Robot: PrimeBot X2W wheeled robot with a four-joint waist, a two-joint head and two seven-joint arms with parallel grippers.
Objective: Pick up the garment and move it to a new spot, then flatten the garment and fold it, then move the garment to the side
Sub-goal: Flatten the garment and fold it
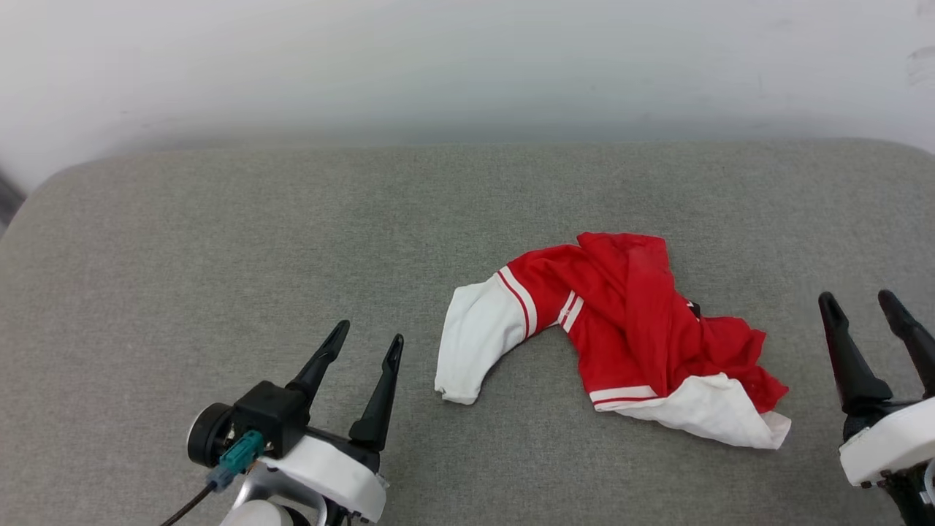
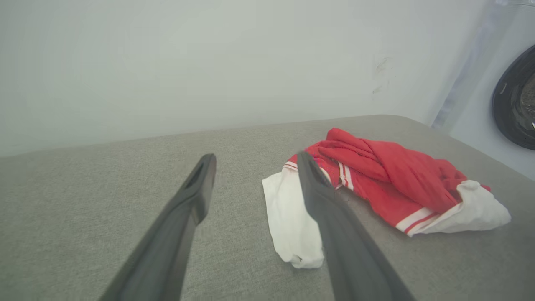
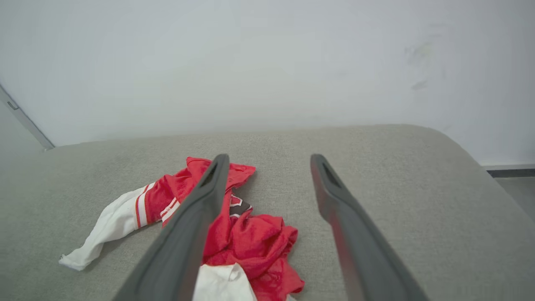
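- Wide-spread fingers on the left gripper [image 1: 370, 332], nothing between them; high over the grey cushion [image 1: 219, 256], near the shirt's left end, not touching it.
- Same for the right gripper [image 1: 856, 297]: jaws wide, empty, near the shirt's right side, clear of the cloth.
- Between the two, the shirt [image 1: 628, 321]: crumpled heap, right of centre on the cushion.
- One white sleeve [image 1: 475, 343] trailing out toward the left gripper, red-and-white trim at its seam.
- Second white sleeve [image 1: 723, 416] bunched at the near right edge.
- Red body twisted over itself; only a scrap of black print showing, unreadable.
- Likely reason for the pose: one gripper per side, both open and standing off, placed to take a sleeve or shoulder each and pull the heap flat.
- Judged stage: shirt lying at its spot, flattening not yet begun, folding and moving aside left to do.
- Risk: soft, tangled cloth; a pinch through two layers likely to drag the twist along instead of opening it.
- Best grab, by guess: the loose left sleeve, easy to reach and single-layered.
- Behind all: plain pale wall [image 1: 467, 66].
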